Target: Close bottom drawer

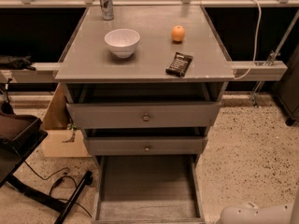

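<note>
The long grey wooden bottom drawer (pixel 147 188) (lowest of 3) is pulled out toward the near side. A white part of the robot's arm sits at the near right, beside it. I cannot tell if the gripper is spread or pinched.

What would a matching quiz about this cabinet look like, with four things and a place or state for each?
Things:
1. bowl
2. orange
3. can
4. bottom drawer

Places or states:
A. pulled far out
B. white, left of the orange
C. back left corner
D. behind the dark bar

Pairs: 1-B, 2-D, 3-C, 4-A.

The gripper is out of view; only a white robot part shows at the bottom right.
</note>
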`<state>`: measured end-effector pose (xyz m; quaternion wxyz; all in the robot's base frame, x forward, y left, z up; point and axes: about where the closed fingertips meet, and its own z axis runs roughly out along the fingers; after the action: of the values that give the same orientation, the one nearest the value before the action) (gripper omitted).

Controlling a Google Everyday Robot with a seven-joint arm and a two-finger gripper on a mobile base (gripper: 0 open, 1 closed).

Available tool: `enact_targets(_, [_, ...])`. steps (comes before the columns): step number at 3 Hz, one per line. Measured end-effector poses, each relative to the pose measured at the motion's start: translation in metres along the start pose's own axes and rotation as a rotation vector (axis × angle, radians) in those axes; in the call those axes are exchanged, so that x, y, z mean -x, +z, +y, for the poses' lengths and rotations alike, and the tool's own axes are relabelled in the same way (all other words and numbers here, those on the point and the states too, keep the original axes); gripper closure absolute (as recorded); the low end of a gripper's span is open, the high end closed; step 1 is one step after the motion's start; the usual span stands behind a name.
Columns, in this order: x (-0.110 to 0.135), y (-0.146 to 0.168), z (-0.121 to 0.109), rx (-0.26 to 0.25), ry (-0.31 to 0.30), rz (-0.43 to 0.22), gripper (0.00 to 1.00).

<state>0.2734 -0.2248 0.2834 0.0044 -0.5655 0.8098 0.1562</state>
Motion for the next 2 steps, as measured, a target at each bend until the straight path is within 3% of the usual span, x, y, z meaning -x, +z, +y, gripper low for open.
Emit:
enact_targets(1, [0.0,0.0,0.0,0.0,0.0,0.0,1.0])
enact_targets(2, [-0.002,0.028,-0.002,0.026,0.002,0.001,1.0])
